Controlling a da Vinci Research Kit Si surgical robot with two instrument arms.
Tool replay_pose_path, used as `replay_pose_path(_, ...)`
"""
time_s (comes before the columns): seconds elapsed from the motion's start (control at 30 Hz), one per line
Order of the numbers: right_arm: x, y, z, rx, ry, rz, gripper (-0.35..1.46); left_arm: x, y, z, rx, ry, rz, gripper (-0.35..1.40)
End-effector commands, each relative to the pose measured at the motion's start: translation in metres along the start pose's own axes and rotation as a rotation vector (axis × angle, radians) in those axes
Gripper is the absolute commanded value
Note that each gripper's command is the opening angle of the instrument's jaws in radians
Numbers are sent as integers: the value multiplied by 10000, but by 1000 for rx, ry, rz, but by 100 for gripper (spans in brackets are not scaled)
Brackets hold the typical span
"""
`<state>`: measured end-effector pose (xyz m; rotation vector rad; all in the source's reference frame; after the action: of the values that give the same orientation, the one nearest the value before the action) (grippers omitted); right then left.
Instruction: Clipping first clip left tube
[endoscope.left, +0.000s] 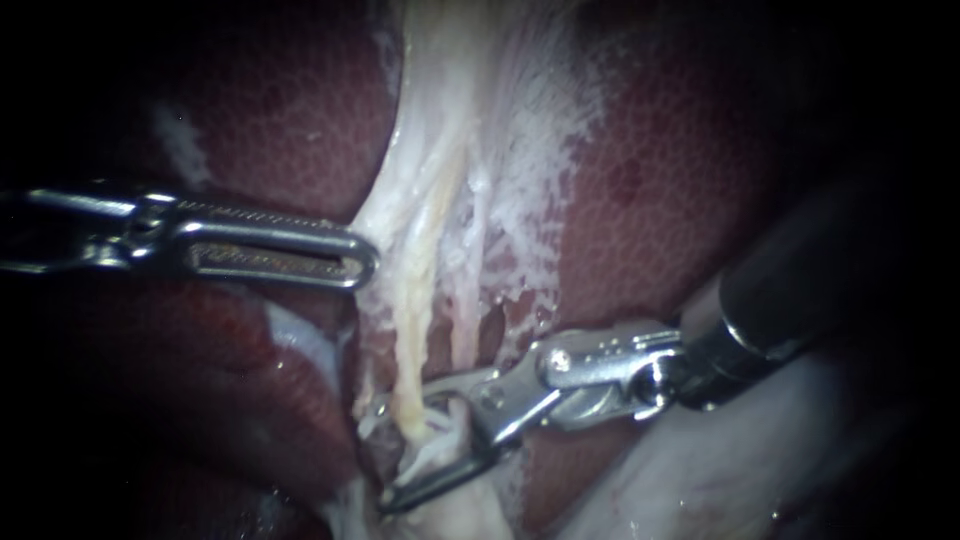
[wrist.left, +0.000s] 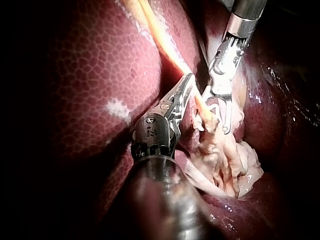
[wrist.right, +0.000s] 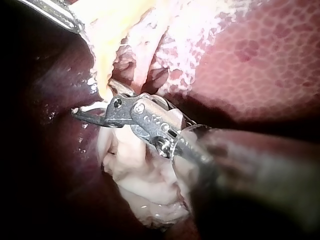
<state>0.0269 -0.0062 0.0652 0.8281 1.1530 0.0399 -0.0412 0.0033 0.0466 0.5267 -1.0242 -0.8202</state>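
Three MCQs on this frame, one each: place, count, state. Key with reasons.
1. The slender silver right instrument has its jaws: A around the pale yellow tube; B on bare liver; C clear of all tissue.
2. Instruments in the endoscope view: A one; B two; C three.
3. The right instrument's jaws are: A open; B shut, empty; C hidden.
Key: 1 A, the tube runs between them. 2 B, the silver left instrument enters opposite. 3 A, a gap shows between them.
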Motion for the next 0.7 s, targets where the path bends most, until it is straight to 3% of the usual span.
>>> replay_pose_path(0.03,0,0,-2,-2,0,1,58,0,0,0,0,0,1,-30)
replay_pose_path(0.5,-3,-6,-12,5,2,53,49,1,1,0,0,0,1,-30)
replay_pose_path(0.7,4,0,-21,7,7,94,33,2,1,1,-1,0,2,-30)
